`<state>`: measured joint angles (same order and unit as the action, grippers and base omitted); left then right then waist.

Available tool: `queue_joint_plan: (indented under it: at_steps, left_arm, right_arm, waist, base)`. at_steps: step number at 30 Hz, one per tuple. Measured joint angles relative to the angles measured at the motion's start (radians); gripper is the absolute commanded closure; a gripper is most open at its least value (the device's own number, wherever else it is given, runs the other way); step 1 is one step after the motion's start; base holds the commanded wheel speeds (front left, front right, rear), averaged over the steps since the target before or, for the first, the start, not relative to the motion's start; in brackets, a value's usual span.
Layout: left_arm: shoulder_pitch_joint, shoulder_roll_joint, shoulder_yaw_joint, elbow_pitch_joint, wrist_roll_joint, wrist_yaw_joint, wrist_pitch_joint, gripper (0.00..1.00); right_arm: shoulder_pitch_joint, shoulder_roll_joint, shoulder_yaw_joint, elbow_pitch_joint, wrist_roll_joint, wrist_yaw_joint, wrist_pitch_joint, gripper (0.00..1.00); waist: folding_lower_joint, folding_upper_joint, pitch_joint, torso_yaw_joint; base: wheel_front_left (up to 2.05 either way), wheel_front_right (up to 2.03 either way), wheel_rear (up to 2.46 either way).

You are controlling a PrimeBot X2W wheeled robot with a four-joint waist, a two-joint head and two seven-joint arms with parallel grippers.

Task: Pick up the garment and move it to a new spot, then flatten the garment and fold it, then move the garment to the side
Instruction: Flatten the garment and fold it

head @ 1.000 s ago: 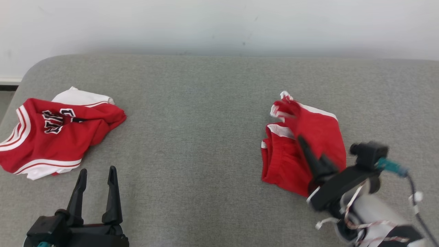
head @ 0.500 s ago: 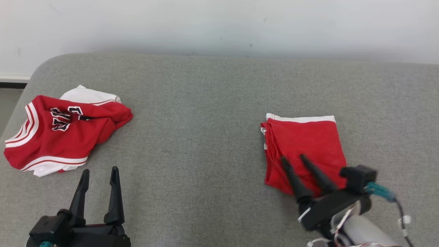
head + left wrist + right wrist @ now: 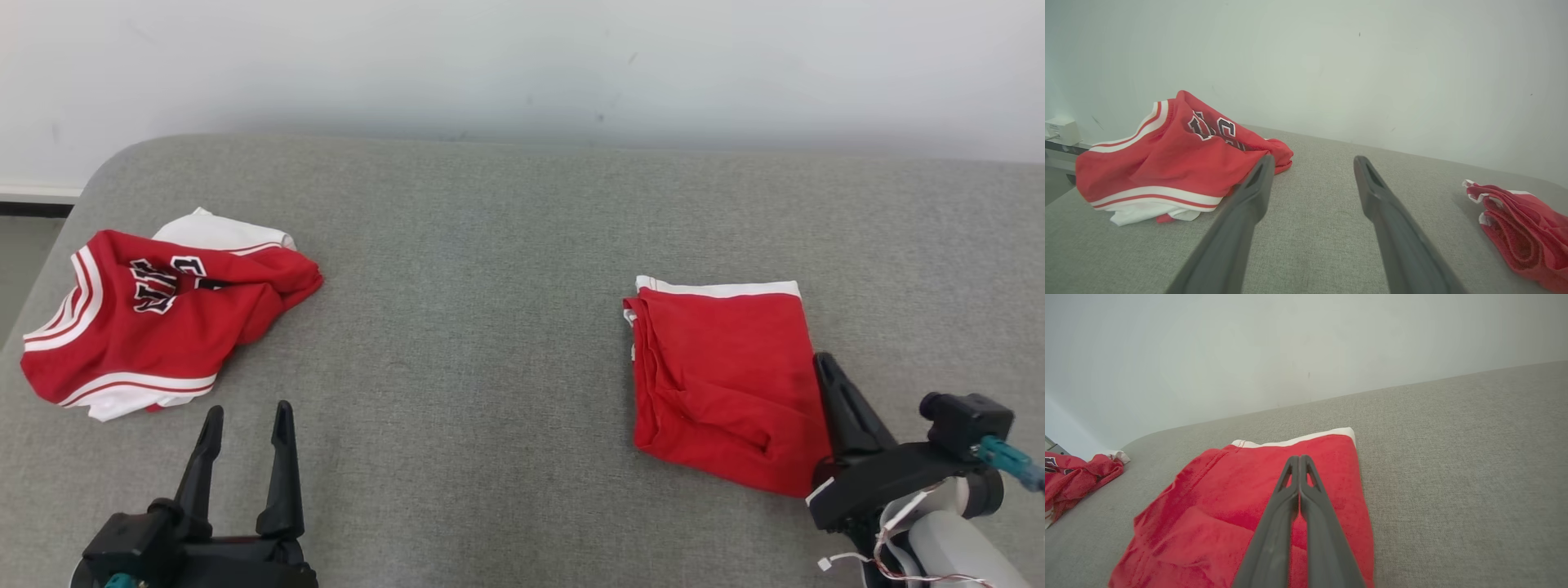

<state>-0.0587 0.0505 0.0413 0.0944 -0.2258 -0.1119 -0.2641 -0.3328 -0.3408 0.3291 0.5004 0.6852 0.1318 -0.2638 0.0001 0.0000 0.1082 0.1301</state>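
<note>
Lying crumpled at left is a jersey [image 3: 155, 322]; the left gripper [image 3: 249, 411] hovers near, fingers wide, empty. At right the shorts [image 3: 718, 384] lie folded on the surface [image 3: 490, 367], seemingly done, so the right gripper [image 3: 824, 367] has its fingers together, empty.

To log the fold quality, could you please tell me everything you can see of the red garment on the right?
The red garment looks like soft fabric, folded into a rough rectangle of several layers, their edges stacked on its left side, with a white band along its far edge. A crease crosses its near part. It lies flat on the grey padded surface. The right gripper, fingers shut, sits at its right edge; whether it touches the cloth is unclear.
</note>
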Motion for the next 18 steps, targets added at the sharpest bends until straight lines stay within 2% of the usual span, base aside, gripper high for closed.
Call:
queue_joint_plan:
  at_steps: [8, 18]
  left_arm:
    - [-0.016, 0.000, -0.021, 0.006, 0.003, -0.003, 0.000, 0.00]
    - [-0.021, 0.000, -0.016, 0.020, 0.002, -0.009, 0.000, 0.00]
  right_arm:
    - [-0.080, 0.065, 0.051, 0.190, -0.038, 0.000, 0.000, 1.00]
    - [-0.076, 0.219, 0.196, 0.196, -0.115, 0.000, 0.000, 1.00]
  waist:
    - [0.0000, 0.0000, 0.012, 0.029]
    - [0.0000, 0.0000, 0.021, 0.047]
  base:
    - [0.00, 0.00, 0.00]
    - [0.00, 0.00, 0.00]
